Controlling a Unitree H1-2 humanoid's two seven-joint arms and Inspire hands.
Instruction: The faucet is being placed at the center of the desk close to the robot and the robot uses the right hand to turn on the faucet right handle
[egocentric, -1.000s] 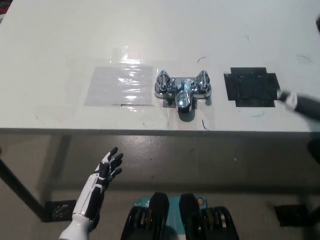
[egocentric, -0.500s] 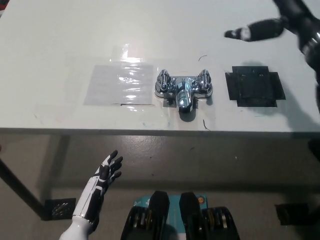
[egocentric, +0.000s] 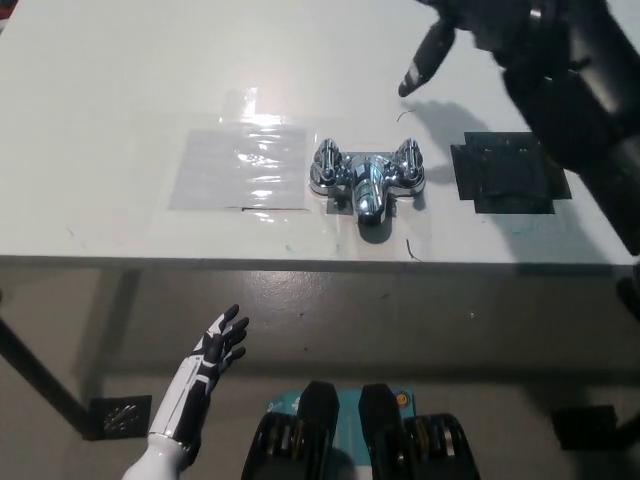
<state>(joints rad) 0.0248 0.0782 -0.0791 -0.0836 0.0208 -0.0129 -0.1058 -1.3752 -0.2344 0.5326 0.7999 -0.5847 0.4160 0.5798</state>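
A chrome faucet (egocentric: 366, 178) stands near the front edge of the white desk (egocentric: 120, 80), spout toward me. Its right handle (egocentric: 408, 162) and left handle (egocentric: 326, 162) sit on either side of the spout. My black right hand (egocentric: 470, 30) hangs over the desk at the top right, beyond and to the right of the right handle, open with fingers spread and one finger pointing down toward the desk. It touches nothing. My white left hand (egocentric: 212, 352) rests open below the desk's front edge at the lower left.
A clear plastic sheet (egocentric: 240, 168) is taped flat to the left of the faucet. A black square pad (egocentric: 508, 172) lies to its right, partly under my right forearm. Dark floor shows below the desk edge.
My right arm has swung in from the right edge, up and over the desk, and now reaches toward the area behind the faucet's right handle. The left hand has barely moved.
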